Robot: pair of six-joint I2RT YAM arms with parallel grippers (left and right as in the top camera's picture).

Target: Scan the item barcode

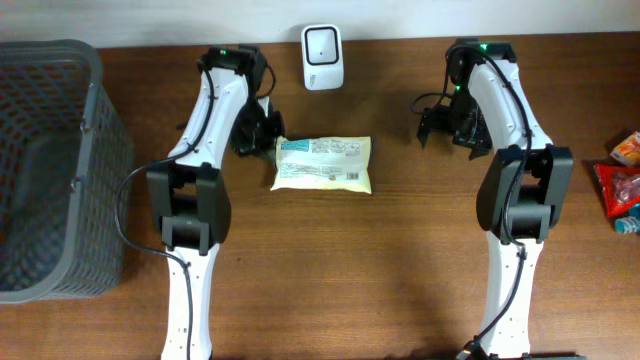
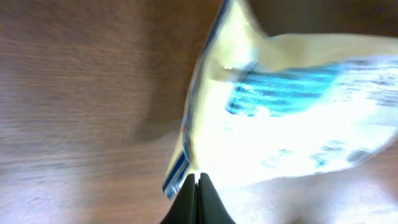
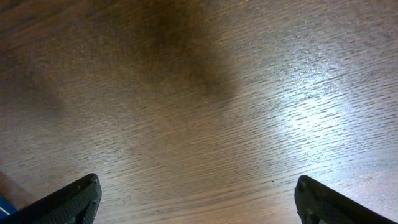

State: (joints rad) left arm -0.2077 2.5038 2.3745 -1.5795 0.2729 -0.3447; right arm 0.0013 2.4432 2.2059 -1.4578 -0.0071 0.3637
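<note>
My left gripper [image 2: 198, 182] is closed tight on nothing, with the snack packet [image 2: 292, 112] just ahead of it. My right gripper [image 3: 198, 190] stands wide and holds nothing. I judge the packet is not held; the next move is opening the left gripper.

We see open desk [image 1: 400, 260] before the pouch [image 1: 322, 164]; the basket [image 1: 50, 170] walls off our left; packets [image 1: 622, 185] crowd the right edge.

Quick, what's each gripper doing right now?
Left gripper: closed, holding nothing.
Right gripper: open, holding nothing.
</note>
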